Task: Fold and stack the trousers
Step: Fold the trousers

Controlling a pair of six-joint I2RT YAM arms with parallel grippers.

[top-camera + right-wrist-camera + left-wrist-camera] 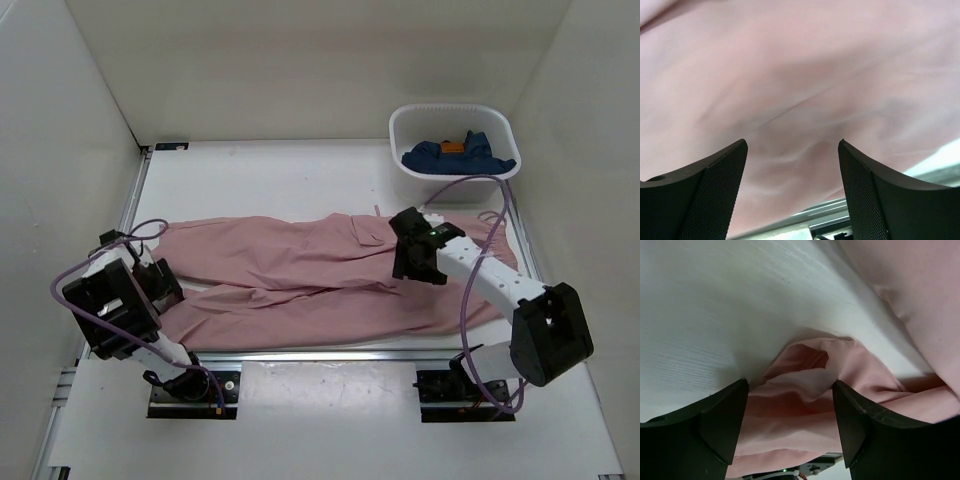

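The dusty-pink trousers (pixel 300 270) lie flat across the white table (pixel 270 190), legs side by side reaching left, waist at the right, thin cloth rumpled at the cuffs. The left gripper (pixel 790 390) has its jaws spread over a cuff, and the right gripper (pixel 792 147) has its jaws spread over the hip.

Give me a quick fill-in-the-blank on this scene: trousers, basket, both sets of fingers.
1. The trousers spread across the table are ____ in colour.
2. The white basket in the far right corner holds clothes that are dark ____.
3. The right fingers hover over the trousers, standing ____.
4. The left fingers are at the ____ end of the trousers, opposite the waist.

Missing words: pink; blue; open; leg
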